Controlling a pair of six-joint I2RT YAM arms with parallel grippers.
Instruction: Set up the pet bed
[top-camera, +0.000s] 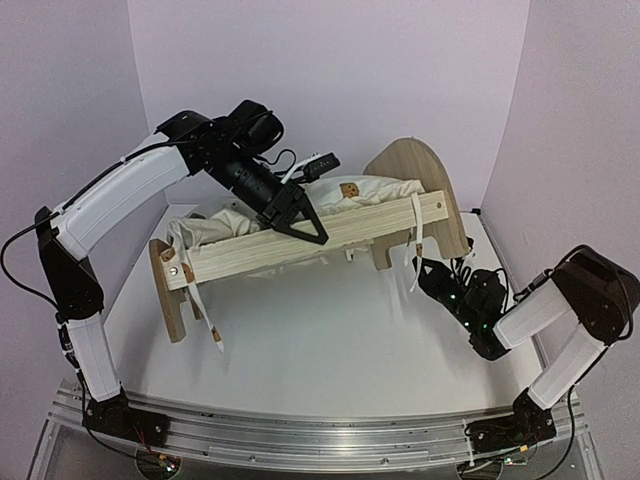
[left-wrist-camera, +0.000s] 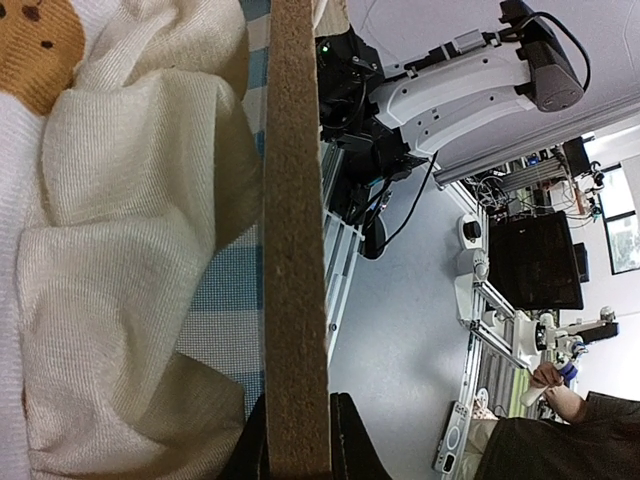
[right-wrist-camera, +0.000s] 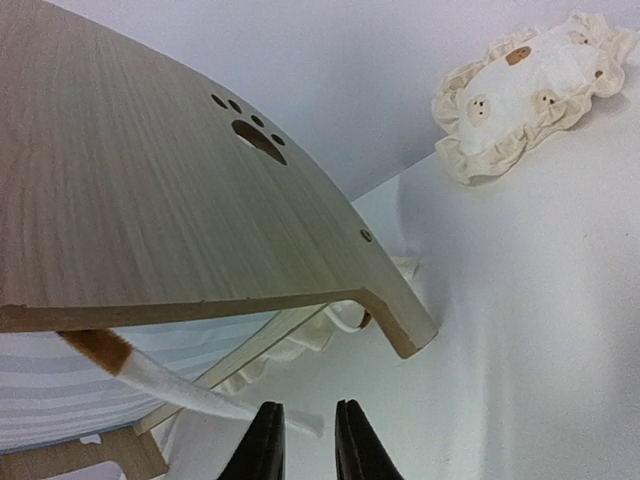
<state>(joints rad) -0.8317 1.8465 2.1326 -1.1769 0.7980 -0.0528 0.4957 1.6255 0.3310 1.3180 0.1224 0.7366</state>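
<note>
1. Top external view: the pet bed (top-camera: 380, 222) is held above the table (top-camera: 330, 340), looking tipped. Its long axis runs left to right, headboard (top-camera: 405, 165) toward the right arm, footboard (top-camera: 167, 295) toward the left.
2. Left hand (top-camera: 298, 225) is clamped on the near side rail. The cream cushion (top-camera: 350, 190) lies bunched inside the frame.
3. Right hand (right-wrist-camera: 300, 435) hovers low by the headboard's foot, fingers narrow. A white tie (right-wrist-camera: 200, 395) ends at the gap; whether it is pinched cannot be told.
4. The pillow (right-wrist-camera: 525, 85) lies apart on the table.
5. Risk: the one-rail grip lets the frame pivot, which could spill the cushion. Dangling ties could also snag the right hand.
</note>
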